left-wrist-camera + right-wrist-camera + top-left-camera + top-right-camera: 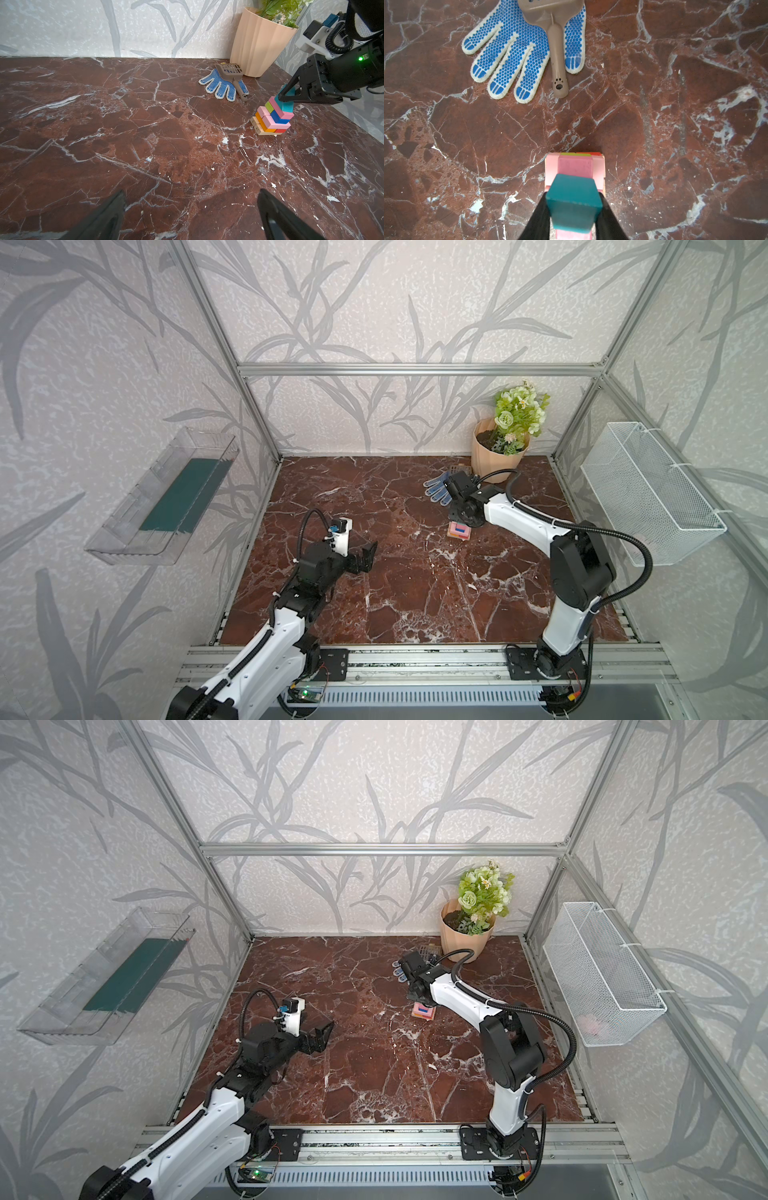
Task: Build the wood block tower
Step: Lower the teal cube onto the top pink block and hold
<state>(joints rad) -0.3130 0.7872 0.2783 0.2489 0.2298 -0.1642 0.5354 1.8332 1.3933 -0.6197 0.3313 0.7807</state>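
Wood block tower (272, 119): stands on the marble surface (145, 124) in its far right quarter, near the blue dotted glove (223, 87) and the flowerpot (257, 41) at the far right corner. Right claw (573, 197): clamped on the teal block (574, 209) atop the tower. Left claw (369, 556): spread wide, empty, toward the left edge.

tower (456, 533) mostly hidden, scoop (555, 41) top cropped
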